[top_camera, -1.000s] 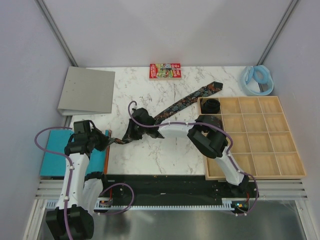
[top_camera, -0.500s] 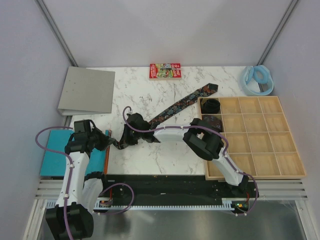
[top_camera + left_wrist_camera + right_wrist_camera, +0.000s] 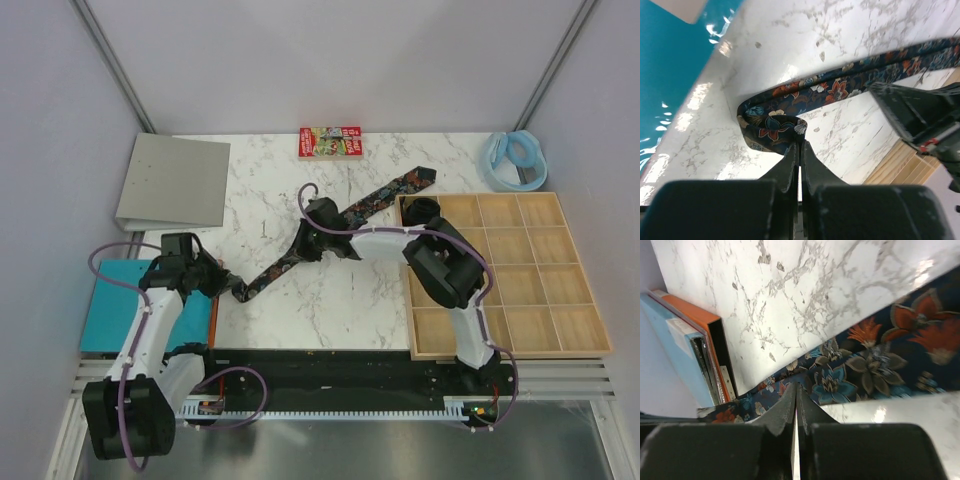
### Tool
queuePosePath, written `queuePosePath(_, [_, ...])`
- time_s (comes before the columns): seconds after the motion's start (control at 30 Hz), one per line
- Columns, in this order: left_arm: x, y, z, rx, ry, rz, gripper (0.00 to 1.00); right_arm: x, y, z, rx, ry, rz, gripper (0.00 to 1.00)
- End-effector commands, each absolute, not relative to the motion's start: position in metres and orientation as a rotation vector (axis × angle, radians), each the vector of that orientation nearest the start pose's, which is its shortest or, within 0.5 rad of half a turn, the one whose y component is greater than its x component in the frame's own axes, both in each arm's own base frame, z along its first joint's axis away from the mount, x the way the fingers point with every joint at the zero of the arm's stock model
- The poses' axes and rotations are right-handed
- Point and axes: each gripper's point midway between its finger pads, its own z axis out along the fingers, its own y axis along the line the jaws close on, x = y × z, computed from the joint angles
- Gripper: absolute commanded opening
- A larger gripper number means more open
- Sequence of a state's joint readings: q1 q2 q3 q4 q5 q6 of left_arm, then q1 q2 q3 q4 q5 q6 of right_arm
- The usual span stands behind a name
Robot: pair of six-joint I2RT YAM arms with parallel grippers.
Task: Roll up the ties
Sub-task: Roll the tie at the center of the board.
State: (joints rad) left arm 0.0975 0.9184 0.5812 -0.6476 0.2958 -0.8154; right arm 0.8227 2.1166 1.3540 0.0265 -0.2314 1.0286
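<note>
Counter (image 3: 340,305): white marble-patterned slab with grey veins, glossy in the wrist views.
Tie (image 3: 375,203): long narrow strip of dark navy fabric printed with red, blue and cream flowers. It lies flat and diagonal on the counter, its wide pointed end near the tray's far-left corner and its narrow end at the left.
Narrow end: folded back on itself into a small loop (image 3: 771,127).
Left gripper (image 3: 229,286): black fingers (image 3: 790,162) pressed together, pinching the folded narrow end of the tie.
Right gripper (image 3: 305,243): set over the middle of the strip. Its black fingers (image 3: 785,407) are pressed together with the tips on the floral cloth (image 3: 880,355); whether any cloth lies between them cannot be told.
Rolled tie (image 3: 422,210): dark spiral coil sitting in the far-left compartment of the tray.
Tray (image 3: 580,347): pale wooden rectangle divided into square compartments, at the right side of the counter.
Box (image 3: 329,142): flat, red, printed, at the far edge.
Ring (image 3: 513,160): pale blue, in the far-right corner.
Binder (image 3: 175,180): grey, flat, at the far left.
Board (image 3: 108,310): teal, smooth, with an orange edge, just left of the left gripper.
</note>
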Motion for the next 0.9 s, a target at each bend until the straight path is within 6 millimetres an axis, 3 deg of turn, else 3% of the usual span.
queuePosePath(0.0, [0.232,-0.072,0.086,-0.917,2.458,-0.627,0.02,0.311,0.427,0.085,0.090,2.497,1.151,0.06])
queuePosePath(0.17, [0.236,-0.091,0.076,-0.876,2.503,-0.603,0.02,0.306,0.410,0.099,0.086,2.471,1.141,0.06])
queuePosePath(0.5, [0.250,-0.101,0.062,-0.897,2.498,-0.574,0.02,0.285,0.386,0.103,0.097,2.465,1.136,0.06])
queuePosePath(0.87, [0.263,-0.113,0.055,-0.870,2.506,-0.613,0.02,0.276,0.388,0.102,0.077,2.462,1.151,0.05])
